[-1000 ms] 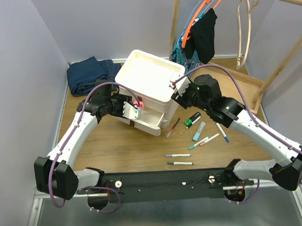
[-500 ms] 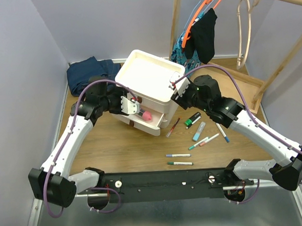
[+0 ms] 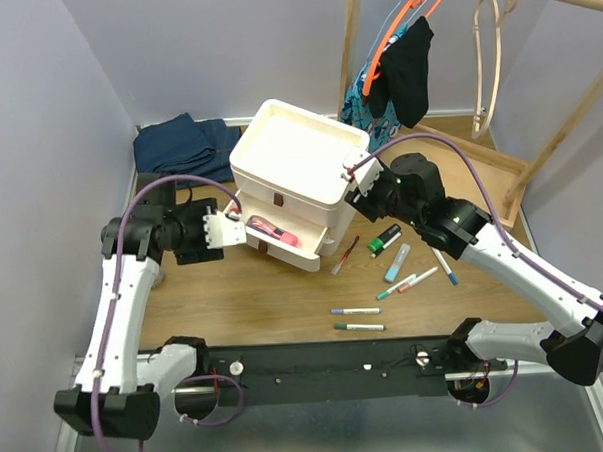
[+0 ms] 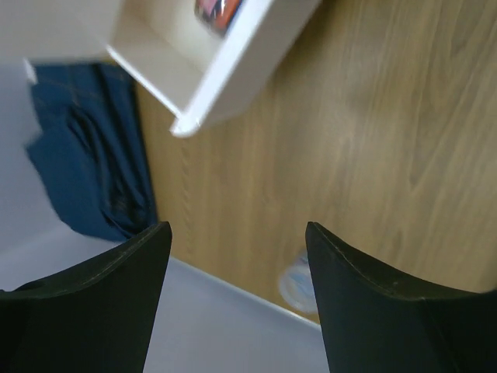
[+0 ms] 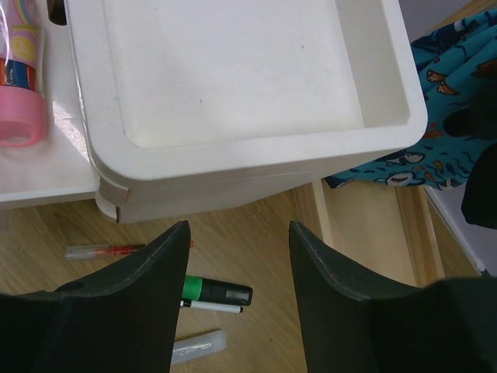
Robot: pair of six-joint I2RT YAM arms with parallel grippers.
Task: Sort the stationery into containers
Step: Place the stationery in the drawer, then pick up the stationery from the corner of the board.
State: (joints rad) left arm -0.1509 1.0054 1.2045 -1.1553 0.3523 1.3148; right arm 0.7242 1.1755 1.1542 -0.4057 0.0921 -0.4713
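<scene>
left fingers (image 3: 225, 229): spread wide, empty, left of drawers
right fingers (image 3: 351, 174): parted, empty, by tray-top's right corner
pink-capped item (image 3: 271, 230): in open middle drawer (image 3: 294, 248), long axis upper-left to lower-right
markers (image 3: 355, 311): lying flat, centre frame
tabletop (image 3: 244, 289): wood, lilac walls

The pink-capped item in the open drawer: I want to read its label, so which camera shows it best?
The right wrist view: the pink-capped item is close and sharp at the left edge, though cropped. The top external view shows it whole but small in the open drawer. The left wrist view catches only a blurred sliver.
</scene>
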